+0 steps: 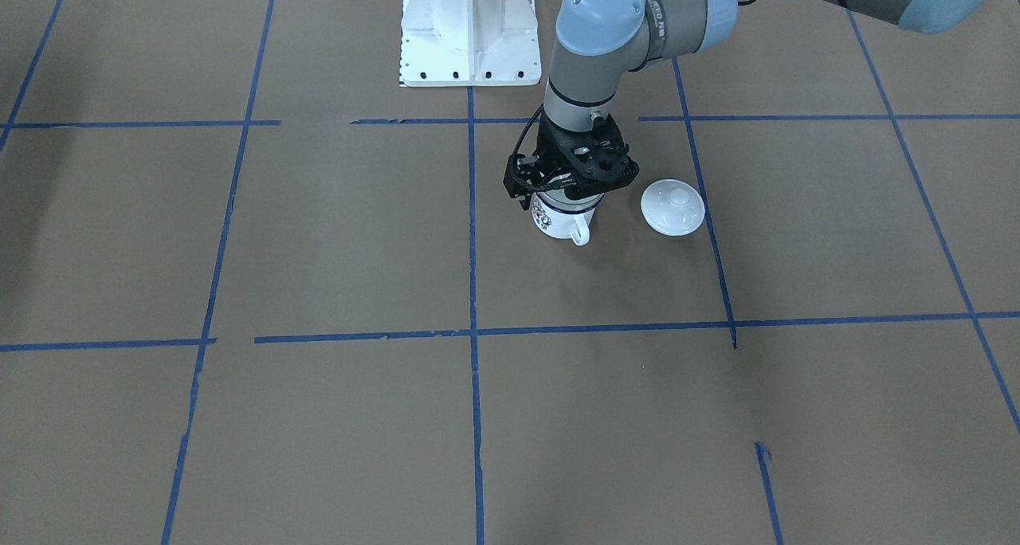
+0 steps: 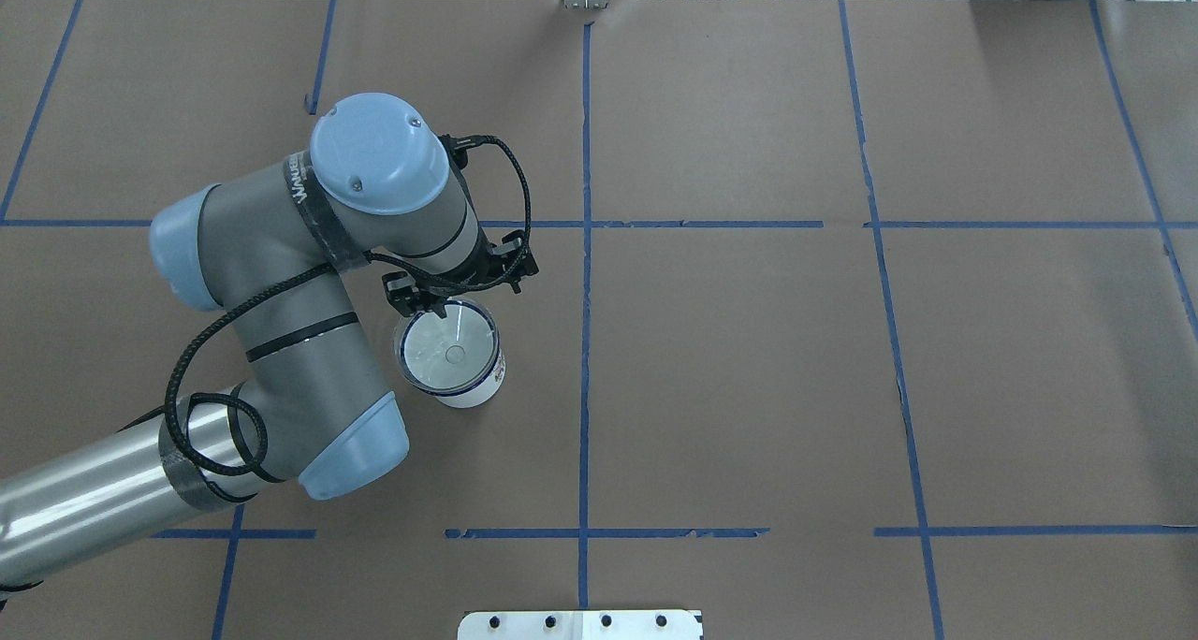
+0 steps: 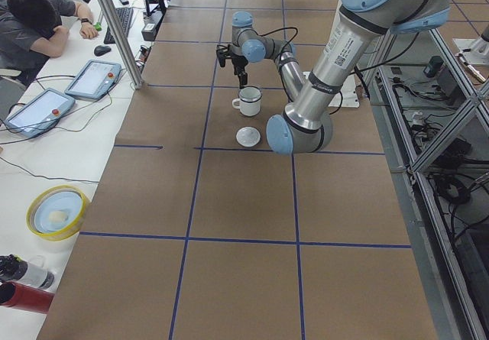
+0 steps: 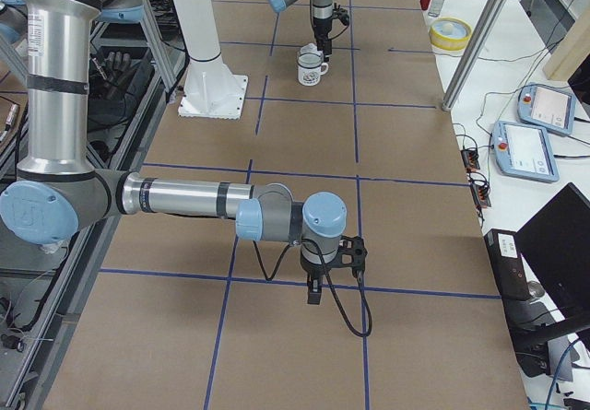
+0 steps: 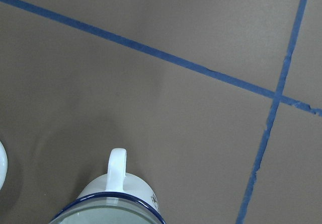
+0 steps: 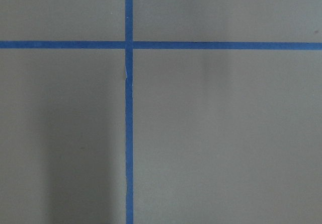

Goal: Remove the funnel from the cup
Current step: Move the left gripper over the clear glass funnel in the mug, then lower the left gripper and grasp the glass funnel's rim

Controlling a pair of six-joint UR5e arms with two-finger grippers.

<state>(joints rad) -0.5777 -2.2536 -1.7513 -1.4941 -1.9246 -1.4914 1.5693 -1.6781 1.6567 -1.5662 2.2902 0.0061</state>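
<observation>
Funnel (image 2: 447, 348) seen seated in cup (image 2: 473, 395), not yet removed. Left jaws poised at cup's rim, right jaws well apart; both are open.

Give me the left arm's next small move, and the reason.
Probably pinch the funnel by its rim with the left gripper, lowering slightly if needed: the funnel sits in the cup and the gripper hangs right over its rim. Whether the fingers straddle the rim is unclear.
</observation>
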